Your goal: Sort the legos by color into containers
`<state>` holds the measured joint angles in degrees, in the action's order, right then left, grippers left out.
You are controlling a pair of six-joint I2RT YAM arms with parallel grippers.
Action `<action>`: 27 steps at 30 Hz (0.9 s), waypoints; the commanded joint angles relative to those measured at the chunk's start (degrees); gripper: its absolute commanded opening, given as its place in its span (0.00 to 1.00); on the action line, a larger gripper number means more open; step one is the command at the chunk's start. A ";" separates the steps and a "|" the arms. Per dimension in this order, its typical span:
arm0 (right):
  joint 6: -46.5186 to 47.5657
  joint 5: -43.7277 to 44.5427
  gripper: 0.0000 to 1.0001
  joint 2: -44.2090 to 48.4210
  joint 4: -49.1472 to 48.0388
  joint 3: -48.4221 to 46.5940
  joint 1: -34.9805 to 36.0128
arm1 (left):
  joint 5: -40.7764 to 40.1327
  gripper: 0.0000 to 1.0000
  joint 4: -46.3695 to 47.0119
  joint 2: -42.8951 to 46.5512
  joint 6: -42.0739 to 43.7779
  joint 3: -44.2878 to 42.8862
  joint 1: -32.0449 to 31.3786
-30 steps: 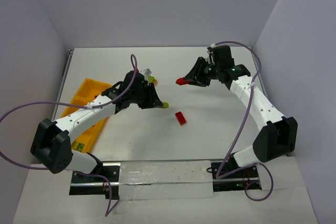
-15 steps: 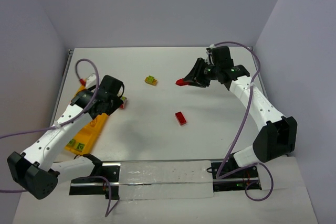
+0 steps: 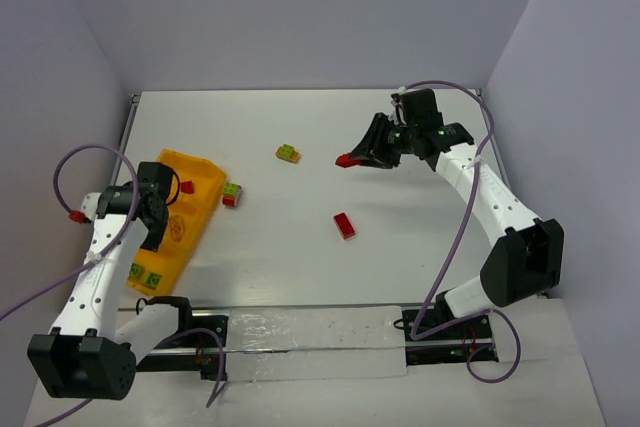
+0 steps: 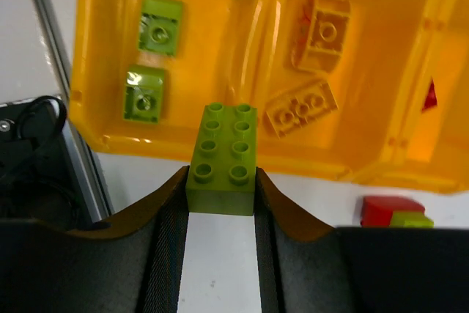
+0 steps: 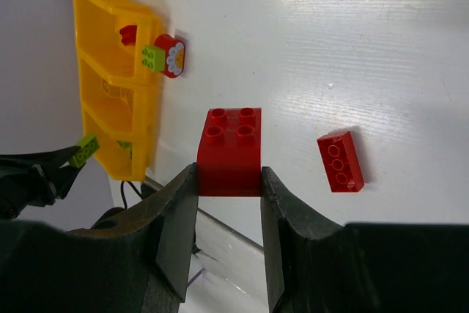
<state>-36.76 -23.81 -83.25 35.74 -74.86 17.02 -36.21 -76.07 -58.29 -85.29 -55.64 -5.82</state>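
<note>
My left gripper (image 4: pixel 220 181) is shut on a lime green brick (image 4: pixel 222 157) and holds it above the near edge of the orange-yellow tray (image 4: pixel 86 71). In the top view this gripper (image 3: pixel 150 215) hangs over the tray (image 3: pixel 205 175) at the left. The tray's compartments hold two lime green bricks (image 4: pixel 160 24), two yellow bricks (image 4: pixel 323 31) and a red piece (image 4: pixel 429 96). My right gripper (image 5: pixel 229 174) is shut on a red brick (image 5: pixel 229 150), held above the table at the back right (image 3: pixel 347 159).
A loose red brick (image 3: pixel 344 226) lies mid-table. A yellow and green clump (image 3: pixel 288 153) lies further back. A red and green clump (image 3: pixel 231 193) sits just beside the tray's right edge. A metal rail (image 4: pixel 51 27) runs along the table's left edge.
My left arm has swung from the middle of the table back to the left, over the tray, carrying the green brick. The right arm has barely moved.
</note>
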 commanded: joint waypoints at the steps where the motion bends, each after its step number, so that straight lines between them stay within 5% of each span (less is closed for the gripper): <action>1: 1.34 -0.53 0.00 -1.20 1.07 -3.91 0.21 | -3.16 0.00 -1.65 0.10 4.83 -2.12 5.39; 13: 1.92 -1.85 0.00 -3.15 2.23 -7.18 0.34 | -0.92 0.00 3.16 -0.02 11.02 -0.70 14.91; 15: 1.96 -1.94 0.00 -3.06 2.15 -7.14 0.30 | 0.25 0.15 4.16 -0.15 12.32 -0.35 16.69; 17: 2.14 -1.85 0.00 -3.14 2.15 -6.79 0.39 | 0.62 0.53 4.62 -0.87 13.40 -0.53 17.24; 18: 2.23 -1.85 0.00 -2.98 2.15 -6.77 0.38 | 0.72 0.54 4.70 -1.22 13.67 -0.62 17.34; 19: 2.29 -1.92 0.00 -3.04 2.15 -6.46 0.32 | 0.90 0.74 4.77 -1.47 13.92 -0.68 17.46; 23: 2.40 -2.29 0.00 -3.50 1.88 -6.26 0.38 | 0.97 0.99 4.53 -1.12 13.83 -0.70 17.42; 27: 2.59 -2.37 0.00 -3.68 1.71 -6.80 0.39 | 1.08 0.99 4.98 0.03 14.13 -1.15 17.51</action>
<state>-35.20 -24.97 -86.52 37.78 -79.46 17.02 -35.44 -72.62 -59.70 -72.46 -55.64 11.25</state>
